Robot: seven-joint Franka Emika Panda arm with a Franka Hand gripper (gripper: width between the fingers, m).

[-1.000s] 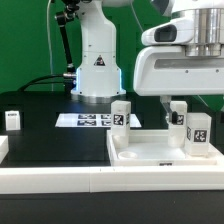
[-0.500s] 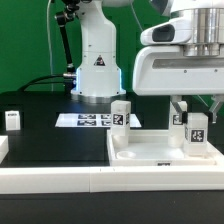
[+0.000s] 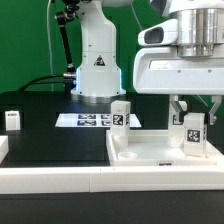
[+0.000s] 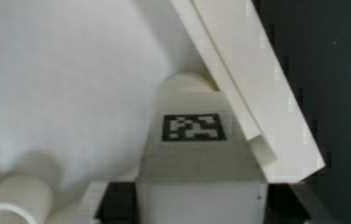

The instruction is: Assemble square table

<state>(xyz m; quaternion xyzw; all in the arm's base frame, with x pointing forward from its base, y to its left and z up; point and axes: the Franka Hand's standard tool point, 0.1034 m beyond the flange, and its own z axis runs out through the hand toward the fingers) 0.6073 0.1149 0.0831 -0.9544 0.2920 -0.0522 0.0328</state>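
Note:
The square table's top (image 3: 150,152) lies at the exterior view's right, a white slab with a raised rim. My gripper (image 3: 194,118) hangs over its right part, shut on an upright white tagged leg (image 3: 195,130). In the wrist view the leg (image 4: 193,128) stands between my dark fingers (image 4: 119,202), and the gripper (image 4: 198,206) presses on both its sides. The slab (image 4: 65,80) and its rim (image 4: 243,80) lie beneath. A second leg (image 3: 120,114) stands at the slab's far left corner. Another leg (image 3: 13,120) lies far off at the left.
The marker board (image 3: 88,120) lies on the black table in front of the arm's white base (image 3: 97,62). A long white rail (image 3: 50,178) runs along the near edge. A round boss (image 4: 8,200) rises from the slab near the second leg.
My fingers have closed from wide open onto the leg. The gripper has turned in place.

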